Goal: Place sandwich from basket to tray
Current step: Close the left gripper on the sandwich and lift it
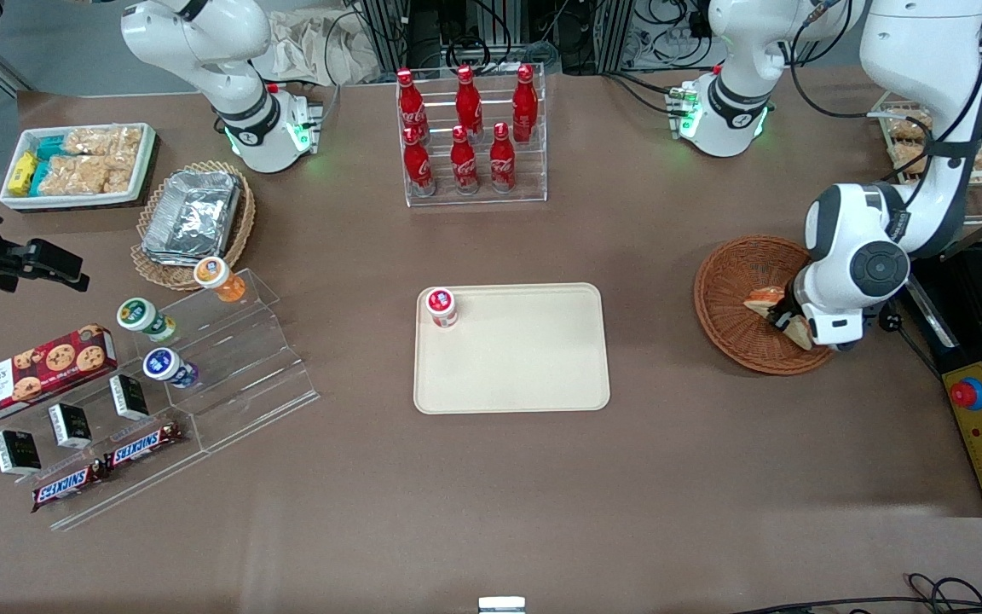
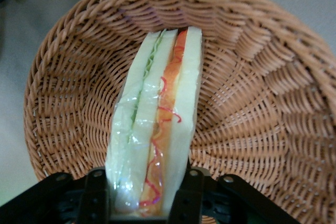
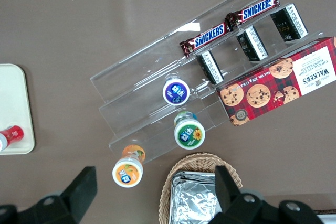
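1. Left wrist view: the sandwich (image 2: 155, 129) stands on its edge in the basket (image 2: 252, 93), wrapped in clear film.
2. The gripper (image 2: 148, 200) has one finger (image 2: 96, 195) on each side of the sandwich, pressed against the bread, so it is holding it tight.
3. You can see green filling and orange-red filling between the white bread slices.
4. Front view: the basket (image 1: 734, 294) sits toward the working arm's end of the table.
5. The gripper (image 1: 785, 320) is down inside the basket, and the sandwich (image 1: 765, 300) peeks out beside the arm.
6. The tray (image 1: 525, 358) lies flat in the middle of the table, well apart from the basket.
7. A small cup with a red lid (image 1: 441, 305) stands in one corner of the tray.
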Motion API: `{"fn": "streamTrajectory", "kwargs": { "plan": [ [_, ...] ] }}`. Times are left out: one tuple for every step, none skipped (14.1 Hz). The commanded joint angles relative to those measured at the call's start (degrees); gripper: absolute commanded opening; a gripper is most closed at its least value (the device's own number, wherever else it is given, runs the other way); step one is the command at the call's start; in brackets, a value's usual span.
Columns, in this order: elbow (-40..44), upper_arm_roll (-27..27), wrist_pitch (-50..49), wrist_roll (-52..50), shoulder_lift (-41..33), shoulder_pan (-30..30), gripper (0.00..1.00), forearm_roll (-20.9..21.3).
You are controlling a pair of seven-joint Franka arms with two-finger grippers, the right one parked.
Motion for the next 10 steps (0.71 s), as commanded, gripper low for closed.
{"fn": "streamTrajectory", "kwargs": {
  "plan": [
    [0.81, -0.24, -2.28, -6.34, -2.60, -0.48, 0.21, 2.43],
    [2.91, -0.32, -6.22, -6.16, -3.12, -0.74, 0.21, 2.43],
    [5.54, -0.50, -10.79, -5.72, -3.56, -0.92, 0.21, 2.35],
    [8.79, -0.68, -15.70, -5.46, -3.83, -0.92, 0.21, 2.26],
    [11.86, -1.81, -19.93, -5.37, -3.92, -0.92, 0.21, 2.17],
    [14.85, -3.04, -23.54, -5.37, -4.01, -0.92, 0.21, 2.08],
    [17.84, -3.83, -26.62, -5.37, -4.01, -0.92, 0.21, 1.91],
    [20.83, -4.62, -29.26, -5.28, -3.92, -0.92, 0.21, 1.47],
    [23.30, -5.76, -31.12, -5.28, -3.83, -0.92, 0.21, 1.38],
    [25.41, -7.08, -32.27, -4.24, -3.83, -0.92, 0.21, 1.29]
  ]
}}
